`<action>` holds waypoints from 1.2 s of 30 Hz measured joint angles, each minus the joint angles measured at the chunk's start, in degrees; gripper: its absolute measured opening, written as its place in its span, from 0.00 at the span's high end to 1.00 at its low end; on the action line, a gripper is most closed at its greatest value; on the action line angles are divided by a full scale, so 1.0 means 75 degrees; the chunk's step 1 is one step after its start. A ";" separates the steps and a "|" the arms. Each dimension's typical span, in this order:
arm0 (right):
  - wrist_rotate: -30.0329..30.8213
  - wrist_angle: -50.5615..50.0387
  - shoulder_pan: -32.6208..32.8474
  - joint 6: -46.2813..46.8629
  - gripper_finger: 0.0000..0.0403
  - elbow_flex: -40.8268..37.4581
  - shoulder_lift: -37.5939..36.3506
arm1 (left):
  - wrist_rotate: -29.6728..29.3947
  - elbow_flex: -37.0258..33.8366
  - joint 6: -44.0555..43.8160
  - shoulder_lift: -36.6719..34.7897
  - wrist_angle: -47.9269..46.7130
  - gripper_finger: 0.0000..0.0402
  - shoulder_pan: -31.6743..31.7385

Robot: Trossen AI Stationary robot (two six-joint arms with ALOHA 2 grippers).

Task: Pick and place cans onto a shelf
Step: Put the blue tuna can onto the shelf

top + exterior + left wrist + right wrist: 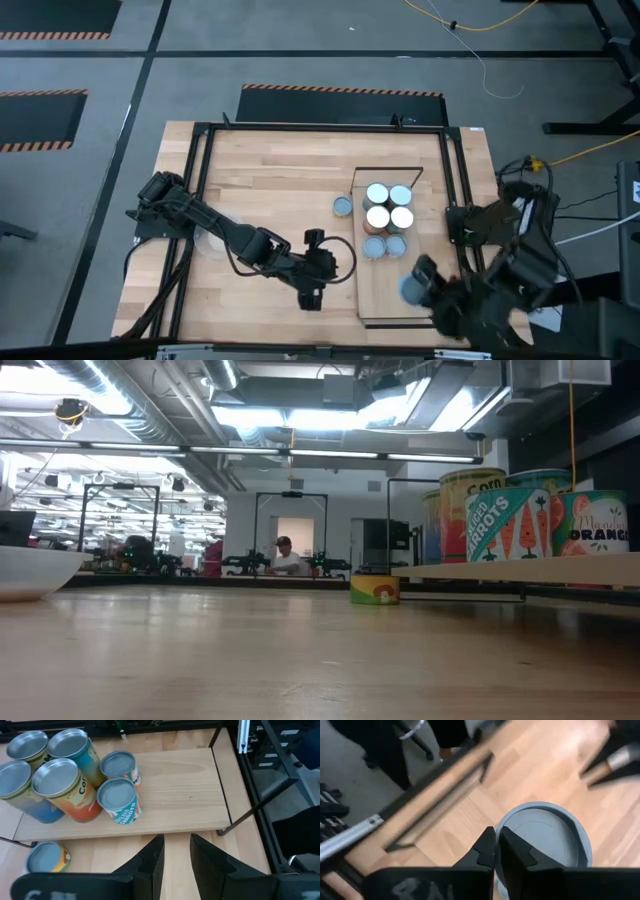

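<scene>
The shelf [425, 175] is a pale board with a black frame, at the table's right. Several cans stand on it in a cluster [388, 218], which also shows in the left wrist view [65, 780] and the low view [520, 520]. One can [343, 206] stands on the table left of the shelf. My right gripper [422, 280] is over the shelf's near end, shut on a blue-grey-topped can [545, 837]. My left gripper [176, 860] is open and empty above the table, just left of the shelf's near half [310, 292]. My right gripper has the can by the rim of its top [506, 827], on the side toward the shelf's frame, with the two fingers close together over that edge. The fingers come from above. The can hangs clear of the board.
A clear round dish [205, 240] sits under my left arm at the table's left and shows as a white bowl in the low view [30, 572]. The shelf's thin black frame [245, 815] rises at its ends. A person sits far back in the room [285, 558].
</scene>
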 joint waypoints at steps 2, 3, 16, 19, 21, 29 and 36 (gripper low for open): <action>0.0001 0.0651 -0.0224 0.0005 0.95 -0.1096 -0.0651 | 0.0000 0.0000 0.0000 0.0000 0.0000 0.79 0.0045; -0.0012 0.1127 -0.0325 0.0002 0.95 -0.1662 -0.0996 | 0.0000 0.0000 0.0000 0.0000 0.0000 0.79 0.0066; -0.1358 0.5300 -0.0686 0.0551 0.95 -0.7058 -0.3915 | 0.0000 0.0000 0.0254 0.0000 0.0000 0.79 0.0394; -0.1330 0.5711 -0.0697 0.0206 0.95 -0.7921 -0.4144 | 0.0001 0.0000 0.0251 0.0000 0.0000 0.79 0.0458; -0.1293 0.6152 -0.0698 -0.0011 0.95 -0.8451 -0.4234 | 0.0003 0.0000 0.0251 0.0000 0.0000 0.79 0.0490; -0.1421 0.7455 -0.0698 -0.0236 0.95 -0.9808 -0.4270 | 0.0000 0.0000 0.0242 0.0000 0.0003 0.79 0.0537; -0.1419 0.7585 -0.0698 -0.0403 0.95 -1.0389 -0.4270 | 0.0003 0.0000 0.0236 0.0000 0.0000 0.79 0.0537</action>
